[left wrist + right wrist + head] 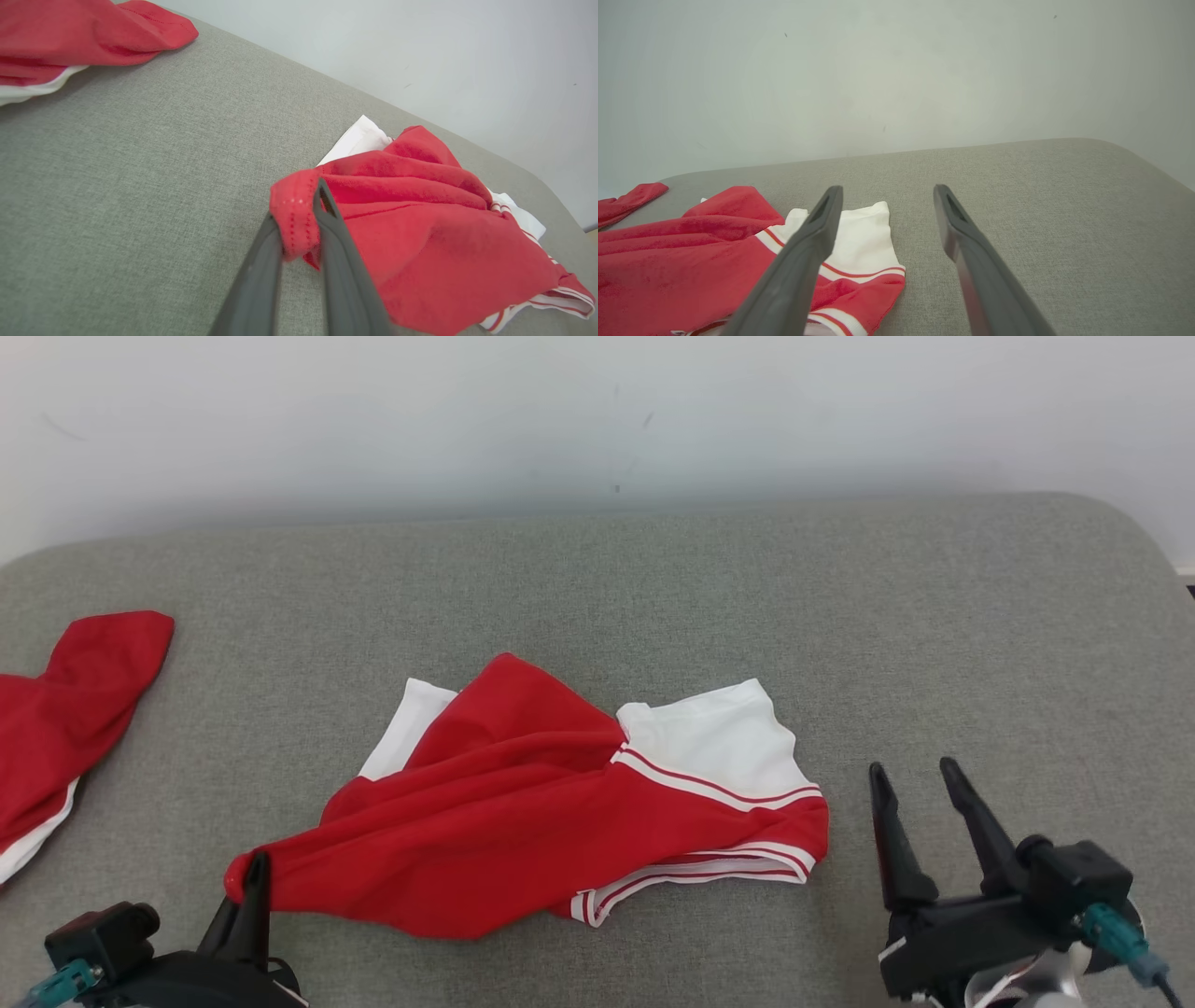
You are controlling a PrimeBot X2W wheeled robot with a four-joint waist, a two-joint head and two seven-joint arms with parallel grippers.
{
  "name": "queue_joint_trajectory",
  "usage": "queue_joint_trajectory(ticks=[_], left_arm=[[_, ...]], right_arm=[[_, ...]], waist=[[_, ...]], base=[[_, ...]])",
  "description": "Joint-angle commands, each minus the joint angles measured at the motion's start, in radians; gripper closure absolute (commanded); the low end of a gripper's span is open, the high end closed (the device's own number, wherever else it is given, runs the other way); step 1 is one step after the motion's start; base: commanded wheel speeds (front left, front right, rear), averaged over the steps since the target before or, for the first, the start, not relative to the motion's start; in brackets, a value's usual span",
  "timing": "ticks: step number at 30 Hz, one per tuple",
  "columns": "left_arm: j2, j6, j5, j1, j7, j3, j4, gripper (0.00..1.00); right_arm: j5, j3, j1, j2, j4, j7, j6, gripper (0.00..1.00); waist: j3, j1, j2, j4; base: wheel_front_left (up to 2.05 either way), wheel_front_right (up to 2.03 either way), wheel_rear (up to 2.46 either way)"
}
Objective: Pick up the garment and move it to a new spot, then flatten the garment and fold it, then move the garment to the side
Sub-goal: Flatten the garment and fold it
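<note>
The garment (560, 793) is red and white with striped trim, lying crumpled in the middle of the grey cushion (597, 588). Its near-left red corner (294, 219) is pinched between the two dark fingers of my left gripper (250, 877), which is shut on that corner (299, 224). My right gripper (920, 779) hovers open to the right of the garment, apart from it, with nothing between its fingers (885, 196). In the right wrist view the garment's white and striped end (859, 252) lies just left of that gripper.
A second red garment (65, 728) with white trim lies at the cushion's left edge, also seen as red cloth (84, 37) in the left wrist view. A pale wall (597, 420) stands behind the cushion. Bare grey fabric spreads to the right (1008, 663).
</note>
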Motion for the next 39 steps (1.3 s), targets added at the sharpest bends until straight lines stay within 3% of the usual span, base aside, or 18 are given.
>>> queue_joint_trajectory(ticks=[1,8,12,19,31,32,33,34,39], left_arm=[[0.003,-0.003,0.008,-0.011,-0.008,-0.001,0.002,1.0],[-0.005,0.0,0.023,-0.04,-0.013,-0.018,-0.012,1.0],[-0.015,-0.008,0.037,-0.088,-0.006,-0.044,-0.013,1.0],[-0.061,-0.044,0.072,-0.222,-0.027,-0.102,0.019,1.0],[-0.078,-0.063,0.092,-0.295,-0.055,-0.136,0.077,1.0],[-0.078,-0.064,0.096,-0.298,-0.058,-0.137,0.077,1.0],[-0.076,-0.063,0.101,-0.302,-0.061,-0.138,0.074,1.0],[-0.075,-0.061,0.104,-0.305,-0.067,-0.137,0.071,1.0],[-0.057,-0.044,0.13,-0.311,-0.092,-0.127,0.039,1.0]], right_arm=[[0.013,-0.008,-0.027,-0.01,0.006,-0.003,-0.001,0.0],[0.075,-0.026,-0.145,-0.057,0.109,0.018,-0.001,0.0],[0.128,-0.006,-0.27,-0.118,0.235,0.06,-0.001,0.0],[0.229,0.153,-0.5,-0.259,0.447,0.115,-0.001,0.0],[0.33,0.394,-0.621,-0.321,0.585,0.135,-0.001,0.0],[0.337,0.406,-0.624,-0.324,0.595,0.136,-0.001,0.53],[0.344,0.413,-0.628,-0.325,0.601,0.122,-0.001,0.68],[0.351,0.417,-0.63,-0.328,0.609,0.115,-0.001,1.0],[0.368,0.4,-0.643,-0.337,0.605,0.024,-0.001,1.0]], waist=[[0.008,0.0,0.0,0.003],[0.047,0.0,0.0,0.017],[0.105,0.0,0.0,0.049],[0.248,0.0,0.0,0.132],[0.287,0.0,0.0,0.154],[0.286,0.0,0.0,0.155],[0.285,0.0,0.0,0.155],[0.284,0.0,0.0,0.155],[0.252,0.0,0.0,0.145]], base=[[0.0,0.0,0.0],[0.0,0.0,0.0],[0.0,0.0,0.0],[0.0,0.0,0.0],[0.0,0.0,0.0],[0.0,0.0,0.0],[0.0,0.0,0.0],[0.0,0.0,0.0],[0.0,0.0,0.0]])
